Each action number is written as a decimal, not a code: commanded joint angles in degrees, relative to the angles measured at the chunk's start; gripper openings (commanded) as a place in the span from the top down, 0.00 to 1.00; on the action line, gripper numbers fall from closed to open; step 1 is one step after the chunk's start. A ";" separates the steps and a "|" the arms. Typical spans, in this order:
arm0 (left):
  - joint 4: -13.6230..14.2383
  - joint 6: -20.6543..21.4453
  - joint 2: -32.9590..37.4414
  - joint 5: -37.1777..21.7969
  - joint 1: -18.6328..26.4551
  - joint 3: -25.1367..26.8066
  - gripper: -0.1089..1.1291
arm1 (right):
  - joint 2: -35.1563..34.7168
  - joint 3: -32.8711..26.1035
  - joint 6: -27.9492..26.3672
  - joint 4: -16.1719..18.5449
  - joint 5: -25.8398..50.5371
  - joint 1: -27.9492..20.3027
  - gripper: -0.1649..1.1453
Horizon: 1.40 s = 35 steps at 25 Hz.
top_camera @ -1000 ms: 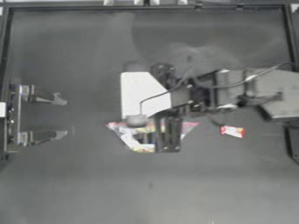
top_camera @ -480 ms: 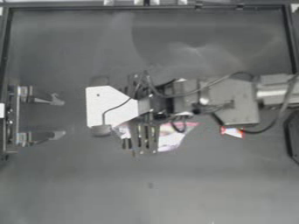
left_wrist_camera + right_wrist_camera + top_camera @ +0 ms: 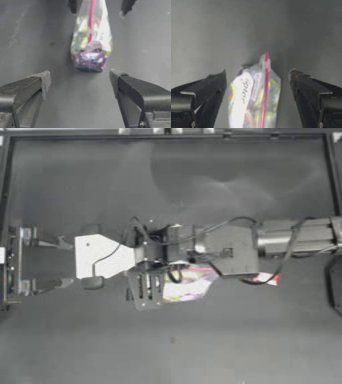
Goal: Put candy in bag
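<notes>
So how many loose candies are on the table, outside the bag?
1. The candy lies beside the bag, toward the right arm's side, partly under that arm. Others may be hidden beneath the arm.

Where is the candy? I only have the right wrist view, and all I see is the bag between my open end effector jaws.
Observer: The top view shows the candy on the table, outside the bag, on the bag's right side and partly under your right arm's cable.
Operator: Is the left arm near the bag?
Observer: No. The left end effector is parked at the table's left edge with its jaws open, looking across at the bag.
Operator: What is at the bag's end that I cannot see?
Observer: The left wrist view shows purple contents filling that end, with the right end effector straddling the bag behind it.
</notes>
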<state>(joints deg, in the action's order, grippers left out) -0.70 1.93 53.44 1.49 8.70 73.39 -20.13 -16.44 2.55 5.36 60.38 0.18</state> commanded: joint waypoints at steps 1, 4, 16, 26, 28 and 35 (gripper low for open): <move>-0.09 0.00 0.00 0.97 0.09 -0.35 0.10 | 0.62 -2.55 0.00 0.53 1.05 0.09 0.12; -0.09 0.00 0.18 1.32 0.09 -0.26 0.10 | -0.09 -2.64 -0.09 1.23 1.14 0.09 0.12; -0.09 0.00 0.18 1.32 0.09 -0.18 0.10 | -2.29 -3.87 -0.18 2.46 1.76 0.62 0.12; -0.18 0.00 0.18 1.41 0.09 0.00 0.10 | -3.78 -5.36 -0.26 3.96 3.34 0.97 0.13; -0.18 0.00 0.18 1.49 0.09 0.18 0.10 | -3.96 -5.63 -0.18 3.96 3.60 0.97 0.18; -0.18 -0.09 0.18 1.93 0.09 0.35 0.10 | -4.04 -5.71 -0.09 3.96 3.87 0.97 0.32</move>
<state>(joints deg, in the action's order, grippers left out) -0.79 1.93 53.79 2.99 8.70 74.36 -25.75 -20.57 2.37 9.14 64.34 1.05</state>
